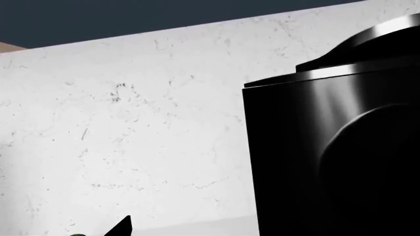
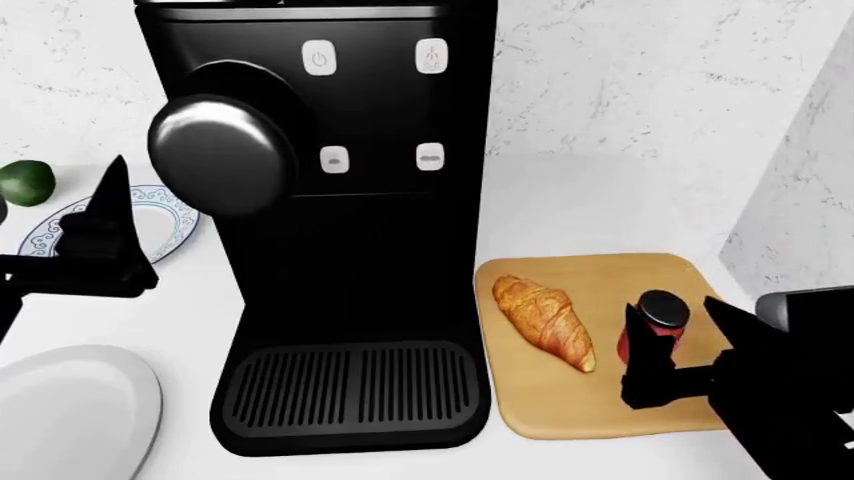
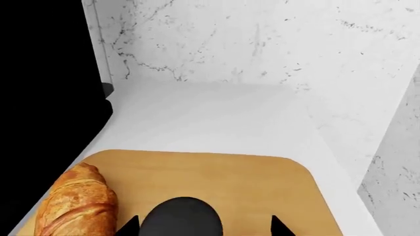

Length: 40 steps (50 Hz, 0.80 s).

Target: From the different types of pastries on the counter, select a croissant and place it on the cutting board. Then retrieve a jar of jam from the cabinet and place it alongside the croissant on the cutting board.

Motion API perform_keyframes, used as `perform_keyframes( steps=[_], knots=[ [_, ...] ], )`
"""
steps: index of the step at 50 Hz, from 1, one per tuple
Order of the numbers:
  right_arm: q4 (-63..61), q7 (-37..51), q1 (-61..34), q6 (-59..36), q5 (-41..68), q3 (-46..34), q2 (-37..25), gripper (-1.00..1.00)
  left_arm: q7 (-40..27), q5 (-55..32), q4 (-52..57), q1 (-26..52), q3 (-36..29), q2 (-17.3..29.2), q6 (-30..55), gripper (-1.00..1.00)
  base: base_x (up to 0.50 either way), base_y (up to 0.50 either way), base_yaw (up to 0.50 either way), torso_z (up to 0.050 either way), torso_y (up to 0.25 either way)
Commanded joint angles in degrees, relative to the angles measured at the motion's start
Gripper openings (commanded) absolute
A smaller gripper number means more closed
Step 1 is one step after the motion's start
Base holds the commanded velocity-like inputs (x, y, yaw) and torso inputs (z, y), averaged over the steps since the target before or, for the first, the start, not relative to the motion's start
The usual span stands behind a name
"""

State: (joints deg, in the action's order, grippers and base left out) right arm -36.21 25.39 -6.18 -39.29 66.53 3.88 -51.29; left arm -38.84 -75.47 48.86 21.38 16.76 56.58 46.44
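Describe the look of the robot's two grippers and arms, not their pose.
Both are matte black with no visible markings or cables. The left gripper has flat, pointed, blade-like fingers on a blocky black link. The right gripper has similar angular fingers; its arm shows a pale grey segment at the frame edge.

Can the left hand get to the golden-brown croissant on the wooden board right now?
Probably not directly: the tall black coffee machine stands between the left hand and the golden-brown ridged croissant on the tan wooden cutting board.

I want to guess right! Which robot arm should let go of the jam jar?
The right one. Its gripper is around the jar of jam, standing on the cutting board beside the croissant. The left gripper is far off by the plate.
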Motion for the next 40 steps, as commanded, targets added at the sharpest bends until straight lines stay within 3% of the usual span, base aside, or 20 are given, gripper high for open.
perform_keyframes(
  steps=[1, 12, 27, 32, 40],
  knots=[
    [-0.4, -0.12, 0.11, 0.0, 0.14, 0.48, -0.49, 1.0, -0.4, -0.59, -0.01, 0.52, -0.11, 0.34, -0.02, 1.0, 0.0, 0.0, 0.0, 0.0, 0.0],
    [-1.99, 2.03, -2.58, -1.62, 4.69, 2.51, -3.02, 1.0, -0.93, -1.4, 0.14, 1.06, -0.18, 0.71, -0.03, 1.0, 0.0, 0.0, 0.0, 0.0, 0.0],
    [-4.6, 10.64, -19.56, -4.82, 24.33, 7.8, -14.66, 1.0, -0.06, 0.13, 0.91, -1.94, 1.39, 0.26, -0.58, 1.0, 0.0, 0.0, 0.0, 0.0, 0.0],
    [-4.33, 11.56, -20.08, -4.65, 27.82, 12.44, -17.74, 1.0, -0.01, 0.44, 1.28, -3.08, 2.29, 0.05, -0.87, 1.0, 0.0, 0.0, 0.0, 0.0, 0.0],
    [-4.1, 12.76, -15.96, -7.85, 32.05, 26.88, -19.31, 1.0, -1.29, 0.95, 3.02, -4.13, 3.34, -0.12, -1.11, 1.0, 0.0, 0.0, 0.0, 0.0, 0.0]
  ],
)
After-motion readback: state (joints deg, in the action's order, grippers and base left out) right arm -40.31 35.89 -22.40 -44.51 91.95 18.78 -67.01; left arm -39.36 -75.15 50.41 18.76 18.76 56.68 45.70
